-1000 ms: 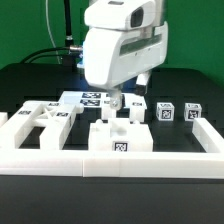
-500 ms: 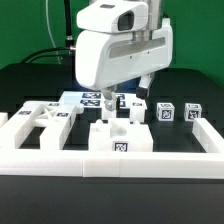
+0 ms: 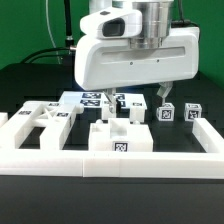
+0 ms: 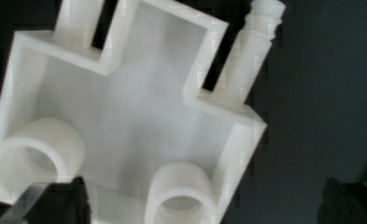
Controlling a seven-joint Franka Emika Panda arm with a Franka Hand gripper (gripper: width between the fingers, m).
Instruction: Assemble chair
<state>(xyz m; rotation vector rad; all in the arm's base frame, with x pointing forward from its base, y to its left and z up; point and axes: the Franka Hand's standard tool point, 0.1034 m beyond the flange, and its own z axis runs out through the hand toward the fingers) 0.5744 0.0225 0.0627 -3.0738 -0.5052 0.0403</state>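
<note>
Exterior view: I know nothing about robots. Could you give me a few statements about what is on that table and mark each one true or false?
1. The fingers stand open and hold nothing. True.
2. The small tagged blocks sit at the exterior view's left. False: they sit at its right.
3. The cut-out panel lies flat on the table at the exterior view's left. True.
4. The chair is already put together. False: its white parts lie separate on the table.
5. A low white wall runs in front of the parts. True.
</note>
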